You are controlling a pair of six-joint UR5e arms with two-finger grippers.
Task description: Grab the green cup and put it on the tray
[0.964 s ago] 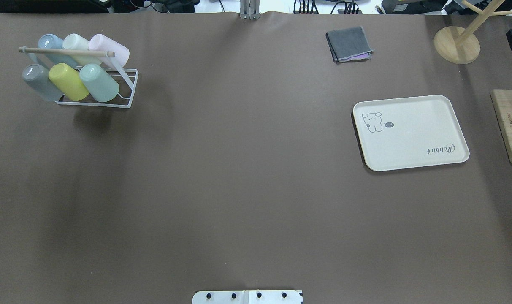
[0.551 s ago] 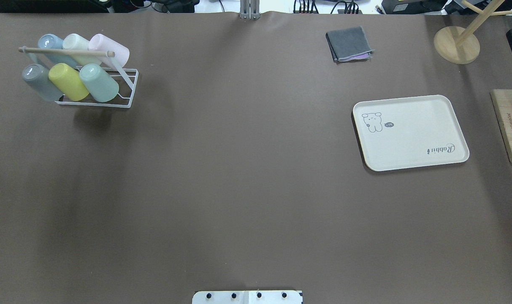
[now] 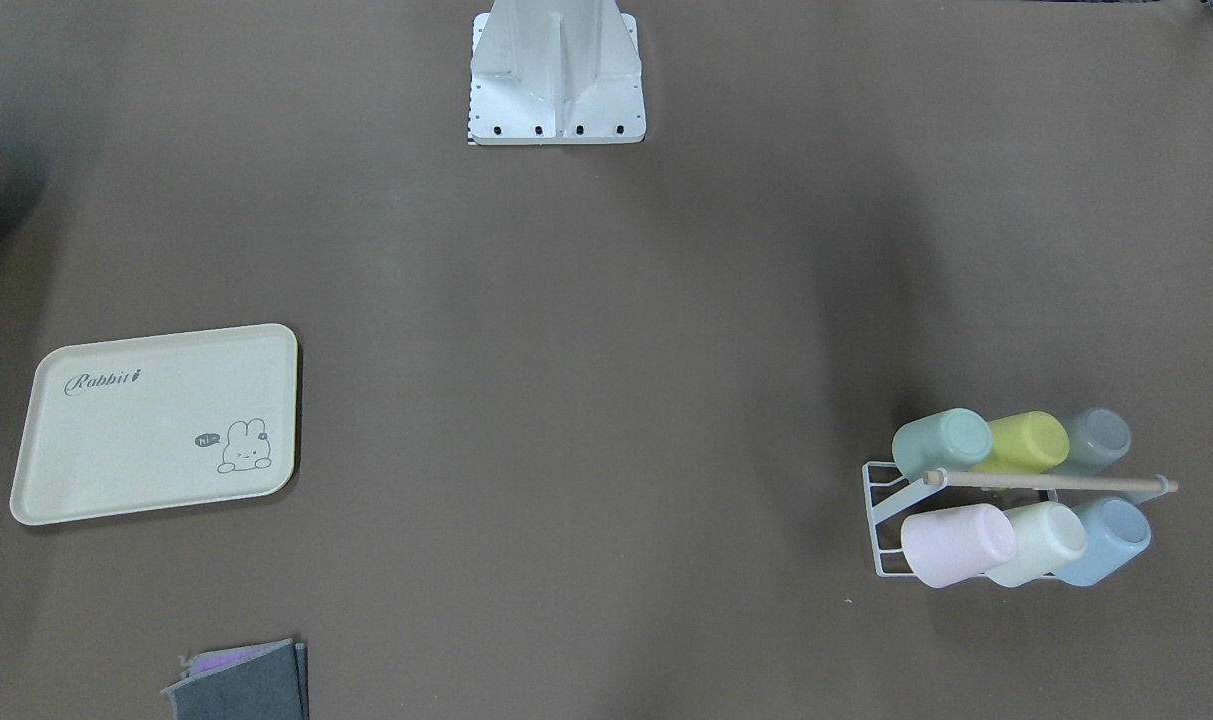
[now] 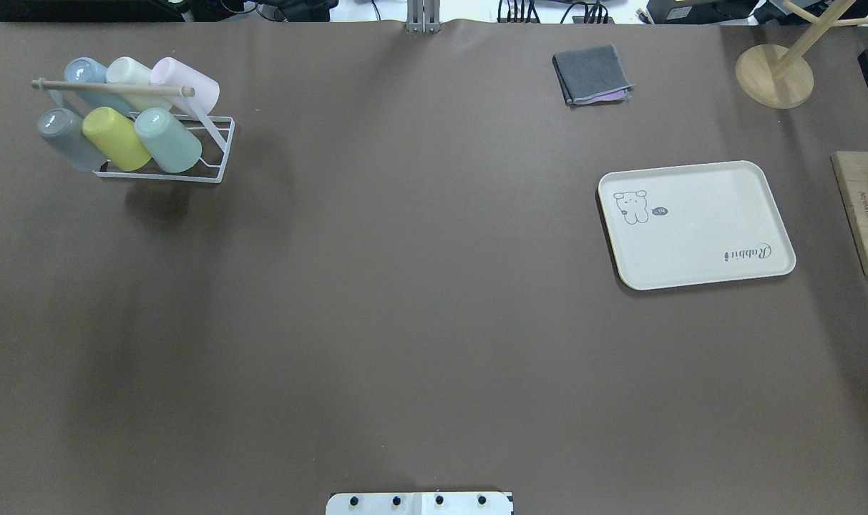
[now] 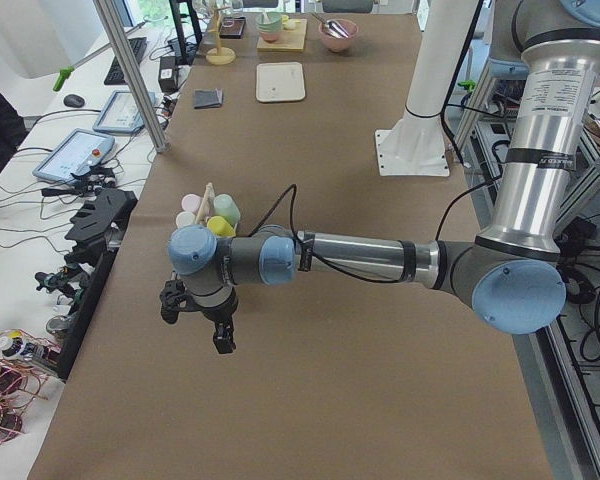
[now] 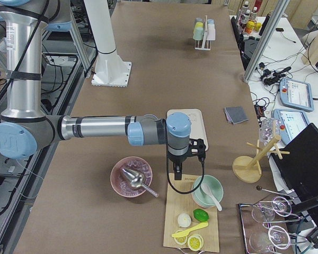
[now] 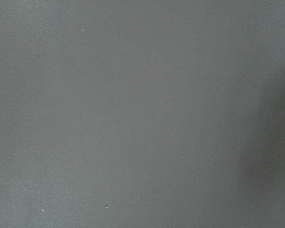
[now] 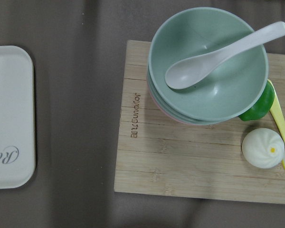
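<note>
The left gripper (image 5: 195, 322) hangs over the brown table (image 4: 405, 300), the right gripper (image 6: 188, 161) over a bamboo cutting board (image 8: 180, 164); how far either's fingers open, I cannot tell.

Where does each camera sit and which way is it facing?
Front-facing: across the table, looking down toward the robot's base; no arms.
Overhead: above the table, facing down; base edge only.
Left: table end, left arm near.
Right: opposite end, right arm near.
Left wrist: bare table.
Right wrist: down on tray, board.
Front-facing and overhead share the green cup.
</note>
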